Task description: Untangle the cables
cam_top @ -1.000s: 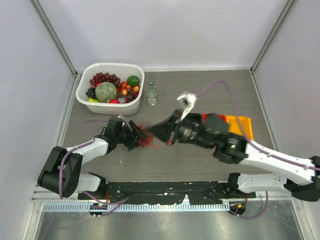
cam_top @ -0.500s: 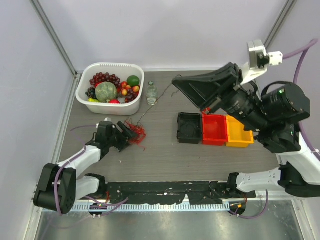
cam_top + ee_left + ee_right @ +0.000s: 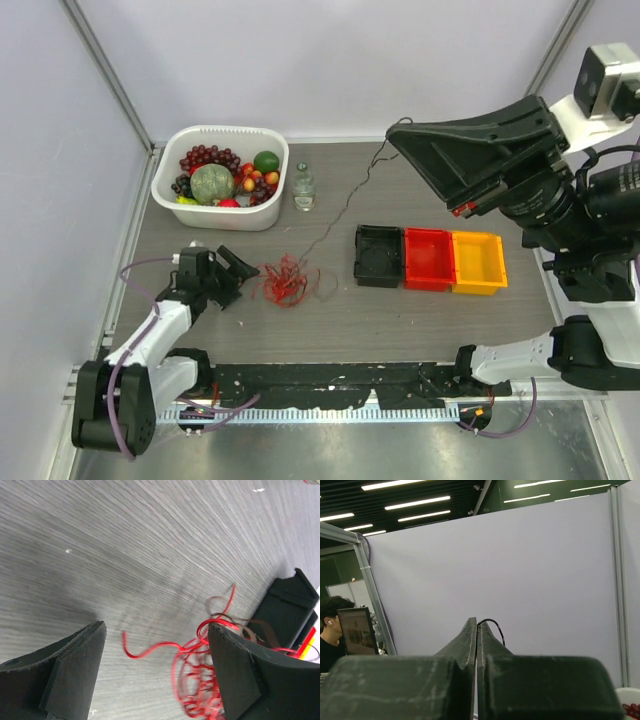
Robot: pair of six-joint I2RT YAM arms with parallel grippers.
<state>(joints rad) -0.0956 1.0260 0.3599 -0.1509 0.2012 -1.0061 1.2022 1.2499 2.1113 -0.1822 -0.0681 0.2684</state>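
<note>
Item: the cables (image 3: 288, 282), a loose nest of bright red, thread-thin wire. It lies on the desk (image 3: 330, 330) left of the middle, somewhat nearer the near edge. One dark cable (image 3: 490, 620) rises out of it in a long slanted line toward the far right. Handling, as judged: very light, limp yet slightly springy, with loops that snag on one another. It has too little weight to hold its place, so a pull on one strand is likely to drag the whole nest unless it is pinned. Best hold: a single free end or outer loop at the nest's rim, pinched flat, not a bite into the middle. Left jaws: wide, low over the desk just beside the nest's left side; red loops lie in the gap, nothing gripped. Right jaws: pressed together, lifted high above the far right part of the desk, holding the dark cable, a small loop of which pokes out at the tips. Surroundings: white tub of fruit (image 3: 215, 217) in the far left corner. Small clear bottle (image 3: 303, 188) just beside the tub's right wall, near the dark cable's line and probably easy to topple if that line sweeps sideways. Black bin (image 3: 378, 258), red bin (image 3: 428, 258) and orange bin (image 3: 478, 262) touching in a row right of the nest. The black one is nearest, and its walls could catch a trailing loop.
</note>
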